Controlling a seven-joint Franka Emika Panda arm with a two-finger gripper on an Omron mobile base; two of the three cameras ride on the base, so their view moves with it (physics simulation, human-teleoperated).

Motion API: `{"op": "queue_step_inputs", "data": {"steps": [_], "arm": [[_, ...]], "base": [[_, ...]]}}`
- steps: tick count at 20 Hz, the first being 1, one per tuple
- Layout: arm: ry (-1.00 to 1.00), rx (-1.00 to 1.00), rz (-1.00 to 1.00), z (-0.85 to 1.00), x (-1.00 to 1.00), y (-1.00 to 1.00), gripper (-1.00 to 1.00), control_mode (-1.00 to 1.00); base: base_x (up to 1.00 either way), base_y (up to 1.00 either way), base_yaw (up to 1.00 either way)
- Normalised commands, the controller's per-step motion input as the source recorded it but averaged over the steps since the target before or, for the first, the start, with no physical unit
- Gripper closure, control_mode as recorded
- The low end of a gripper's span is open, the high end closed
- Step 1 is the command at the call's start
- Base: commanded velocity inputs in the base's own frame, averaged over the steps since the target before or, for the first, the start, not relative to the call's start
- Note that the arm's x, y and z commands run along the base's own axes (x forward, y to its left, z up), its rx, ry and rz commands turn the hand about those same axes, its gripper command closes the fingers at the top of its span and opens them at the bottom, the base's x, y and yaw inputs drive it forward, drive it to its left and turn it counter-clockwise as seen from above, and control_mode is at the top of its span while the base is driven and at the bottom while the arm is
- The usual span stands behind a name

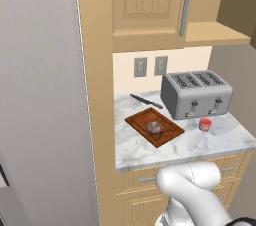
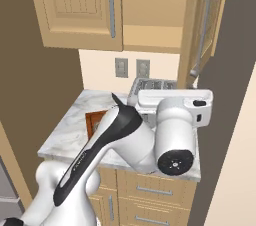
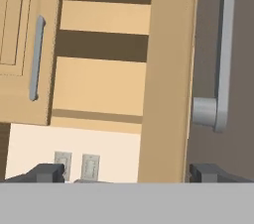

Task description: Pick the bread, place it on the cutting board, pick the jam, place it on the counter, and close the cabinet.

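Tan wood defines the cabinet (image 3: 168,69); take its open right-hand door as the landmark for every position below. In the hand view, going left to right: the closed left-hand door (image 3: 20,44) with its own grey bar handle lies well to the left of the landmark; the exposed shelves (image 3: 101,77) sit between the two doors; the open door presents its thin edge as a tall tan strip running top to bottom; its grey bar handle (image 3: 225,49) stands just to the right of that edge, long axis vertical, parallel to the door edge.

The gripper (image 3: 126,174) points straight at this door; one dark fingertip (image 3: 47,172) lies left of the door edge and the other lies right of it, below the handle's lower mount; the fingers are spread wide and hold nothing; whether either tip touches the door cannot be told.

Judgement: the remaining step is the closing of the cabinet; the coming move turns on the door edge lying between the spread tips, so a sideways push toward the closed door should swing it shut.

In the left base view, below and left of the open door, the bread (image 1: 155,128) rests on the cutting board (image 1: 142,120), a small brownish-grey lump on reddish-brown wood; the jam (image 1: 205,124), a pale jar with a red lid, stands upright on the counter (image 1: 150,150), beside the toaster (image 1: 196,94).
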Motion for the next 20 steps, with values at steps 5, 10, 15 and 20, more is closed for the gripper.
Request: {"op": "queue_step_inputs", "data": {"steps": [5,10,15,20], "arm": [[0.00,0.01,0.00,0.00,0.20,0.33,-1.00,-1.00],[0.00,0.01,0.01,0.00,0.18,0.33,-1.00,-1.00],[0.00,0.01,0.01,0.00,0.13,0.30,-1.00,-1.00],[0.00,0.02,0.01,0.02,0.06,0.26,-1.00,-1.00]], "base": [[0.00,0.00,0.00],[0.00,0.00,0.00],[0.00,0.00,0.00],[0.00,0.00,0.00]]}}
